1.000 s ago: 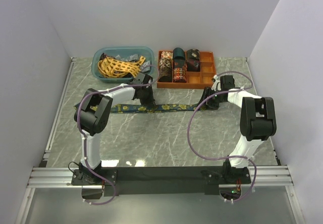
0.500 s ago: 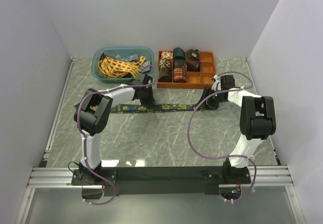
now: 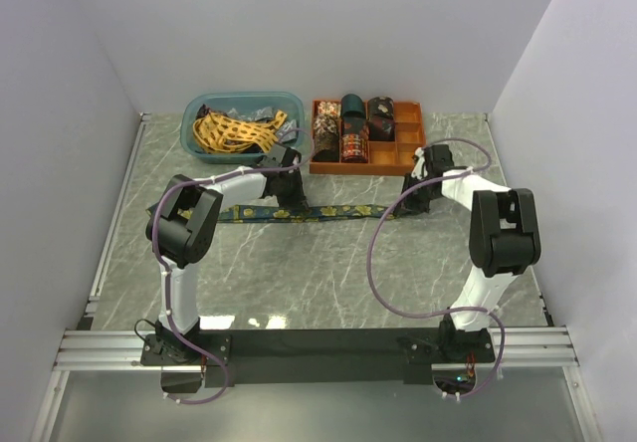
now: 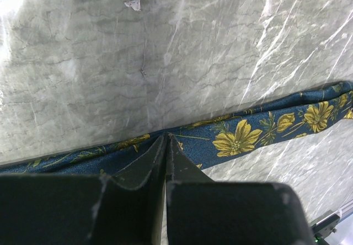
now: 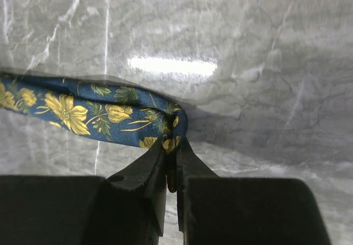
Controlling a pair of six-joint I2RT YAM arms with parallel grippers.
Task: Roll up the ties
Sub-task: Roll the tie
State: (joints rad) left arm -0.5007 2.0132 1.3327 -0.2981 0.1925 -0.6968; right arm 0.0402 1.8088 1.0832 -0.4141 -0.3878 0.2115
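The blue floral tie lies stretched left-right on the table, right gripper pinched shut on its folded right end, left gripper clamped on it further left; recommended: turn that end over tightly, edges aligned, while the left holds the fabric taut.

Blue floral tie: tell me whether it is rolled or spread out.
Spread out. The tie lies as one long flat strip between the left gripper and right gripper; only its right end is bunched in shut jaws.
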